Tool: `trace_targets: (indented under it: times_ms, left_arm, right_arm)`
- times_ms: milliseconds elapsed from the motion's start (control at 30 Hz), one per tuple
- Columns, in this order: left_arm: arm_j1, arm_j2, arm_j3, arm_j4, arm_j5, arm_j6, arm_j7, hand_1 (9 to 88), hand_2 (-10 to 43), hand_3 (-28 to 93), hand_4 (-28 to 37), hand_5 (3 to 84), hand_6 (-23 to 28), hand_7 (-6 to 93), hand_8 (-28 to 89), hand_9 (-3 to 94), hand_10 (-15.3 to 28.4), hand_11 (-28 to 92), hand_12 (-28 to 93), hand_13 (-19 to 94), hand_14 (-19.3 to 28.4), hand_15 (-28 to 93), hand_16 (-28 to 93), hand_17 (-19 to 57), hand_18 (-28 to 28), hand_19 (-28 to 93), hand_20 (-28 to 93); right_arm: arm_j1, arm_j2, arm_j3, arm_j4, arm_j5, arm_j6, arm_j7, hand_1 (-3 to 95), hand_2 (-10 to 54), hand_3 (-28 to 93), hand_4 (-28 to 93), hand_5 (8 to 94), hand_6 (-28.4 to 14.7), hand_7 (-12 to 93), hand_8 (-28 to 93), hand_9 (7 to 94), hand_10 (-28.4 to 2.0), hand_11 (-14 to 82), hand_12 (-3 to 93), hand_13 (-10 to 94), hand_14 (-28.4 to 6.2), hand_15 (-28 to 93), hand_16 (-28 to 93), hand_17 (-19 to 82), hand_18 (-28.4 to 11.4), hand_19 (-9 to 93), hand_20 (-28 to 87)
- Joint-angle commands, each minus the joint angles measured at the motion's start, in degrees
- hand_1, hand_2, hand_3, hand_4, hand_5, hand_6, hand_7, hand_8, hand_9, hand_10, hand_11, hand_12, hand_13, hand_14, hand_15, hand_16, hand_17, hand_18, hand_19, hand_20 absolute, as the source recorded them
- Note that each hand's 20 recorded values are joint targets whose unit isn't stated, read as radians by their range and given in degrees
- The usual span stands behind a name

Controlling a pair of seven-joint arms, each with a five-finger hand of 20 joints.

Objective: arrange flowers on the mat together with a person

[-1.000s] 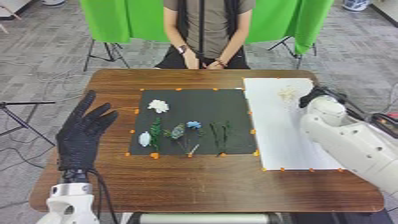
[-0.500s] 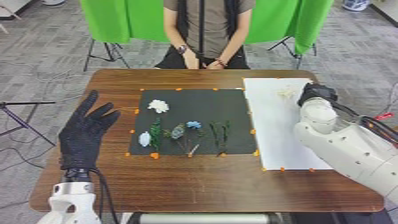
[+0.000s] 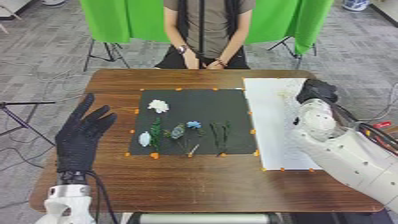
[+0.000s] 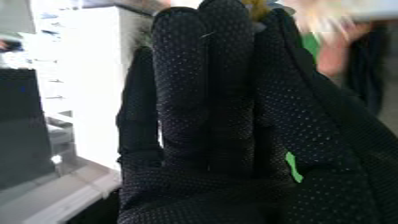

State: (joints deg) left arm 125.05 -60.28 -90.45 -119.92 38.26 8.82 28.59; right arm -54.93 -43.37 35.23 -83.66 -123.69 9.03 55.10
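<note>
Item: left hand [image 3: 78, 140], black-gloved, over the left part of the brown surface [image 3: 178, 187], left of the mat; fingers extended and spread, thumb held apart, nothing between them.
Item: dark mat [image 3: 200, 102], lying flat, with orange tabs along its edges; bears the flowers and sprigs listed next.
Item: oval white flower [image 3: 145, 139], near the mat's left edge, in its near half.
Item: green leafy sprig [image 3: 155, 136], lengthwise, just right of the oval flower.
Item: ruffled white flower [image 3: 158, 105], in the mat's far left part, beyond the leafy sprig.
Item: mottled flower head [image 3: 178, 131], right of the leafy sprig; thin stems run from it towards the near edge.
Item: small blue flower [image 3: 194, 124], just right of the mottled head and slightly farther off.
Item: pair of slender dark green sprigs [image 3: 225, 136], side by side, lengthwise, right of the blue flower.
Item: white sheet [image 3: 275, 132], flat, along the mat's right side, orange tabs at its near edge.
Item: pale yellow sprigs [image 3: 284, 93], on the far part of the sheet, left of the right hand.
Item: right hand [image 3: 317, 91], black-gloved, at the far right of the sheet; whether apart, together or clamped on something, cannot tell. In the wrist view a yellow-brown piece [image 4: 257, 7] lies partly hidden behind the glove.
</note>
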Motion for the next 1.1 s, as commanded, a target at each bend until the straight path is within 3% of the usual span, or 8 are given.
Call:
trace_targets:
  times_ms: [33,233,500,767,833,1000,1100]
  left_arm:
    - [1.6,-1.09,-0.97,-0.48,0.71,-0.75,-2.21,21.6,7.8,75,-27.9,33.0,6.4,11.2,-9,37.2,18.3,24,11,31,24.5,48,-7,-1.9,28.1,69,-1]
    - [1.9,-1.26,-1.44,-0.64,1.08,-0.56,-2.99,21.8,7.9,74,-27.7,32.5,6.2,11.1,-9,36.9,18.3,23,11,31,24.6,47,-7,-1.4,28.3,70,-2]
    - [0.9,-0.96,-0.75,-0.32,0.76,-0.58,-2.7,21.8,8.1,74,-27.5,32.4,6.3,11.1,-9,36.7,18.4,23,11,31,24.7,48,-7,-1.3,28.4,71,-5]
    - [0.6,-0.86,-0.76,-0.18,0.88,-0.63,-2.88,21.8,8.1,74,-27.5,32.5,6.4,11.3,-9,36.7,18.5,24,11,31,24.7,48,-7,-1.4,28.4,72,-6]
    - [0.8,-0.25,-0.48,-0.19,0.3,0.01,-2.25,21.8,8.2,74,-27.6,32.5,6.4,11.3,-9,36.8,18.5,24,11,31,24.8,48,-7,-1.5,28.4,72,-7]
    - [0.9,-0.56,-0.36,-0.13,0.45,-0.11,-2.18,21.8,8.1,74,-27.6,32.7,6.5,11.3,-9,37.0,18.7,24,11,31,24.8,48,-7,-1.3,28.3,74,-7]
    - [1.1,-1.09,-0.82,-0.1,0.77,-0.59,-2.86,21.8,8.1,74,-27.5,32.8,6.5,11.4,-9,37.0,18.7,24,11,31,24.8,49,-7,-1.5,28.1,74,-7]
  right_arm:
    - [2.6,-0.1,0.6,-8.4,-2.6,3.5,-1.2,59.4,-9.5,66,-28,80.7,3.3,25,-5,91.5,-4.6,12.8,39.0,77,-2.0,48,31,25,-14.4,71,17]
    - [3.5,-3.0,-1.5,-13.8,-0.4,3.7,-5.8,59.0,-9.5,67,-28,80.9,3.0,24,-4,91.7,-5.1,12.7,39.3,77,-2.2,48,31,25,-14.7,71,17]
    - [5.4,-10.6,-7.9,-12.6,1.8,0.6,-9.9,58.9,-9.5,67,-28,81.0,2.9,24,-4,91.8,-5.2,12.6,39.3,76,-2.5,48,31,25,-15.0,72,17]
    - [2.5,-12.8,-9.2,-12.5,2.8,-3.1,-10.1,58.0,-9.5,68,-28,80.7,3.2,24,-4,91.6,-5.3,12.8,39.3,76,-3.1,49,31,24,-15.3,72,17]
    - [2.1,-12.8,-9.9,-12.7,2.9,-3.4,-10.0,57.7,-9.5,68,-28,80.4,3.4,24,-4,91.5,-5.4,13.1,39.3,76,-3.3,50,31,24,-15.3,72,17]
    - [0.0,-12.9,-8.9,-13.5,3.1,-5.7,-9.4,56.1,-9.5,69,-28,79.2,3.4,24,-4,90.1,-6.0,14.3,38.8,74,-3.8,51,30,22,-15.4,71,17]
    - [-1.2,-12.6,-8.9,-14.2,2.6,-6.1,-9.3,53.5,-9.5,69,-28,76.7,3.0,24,-6,87.8,-7.0,18.5,34.8,73,-5.4,53,26,21,-15.8,71,17]
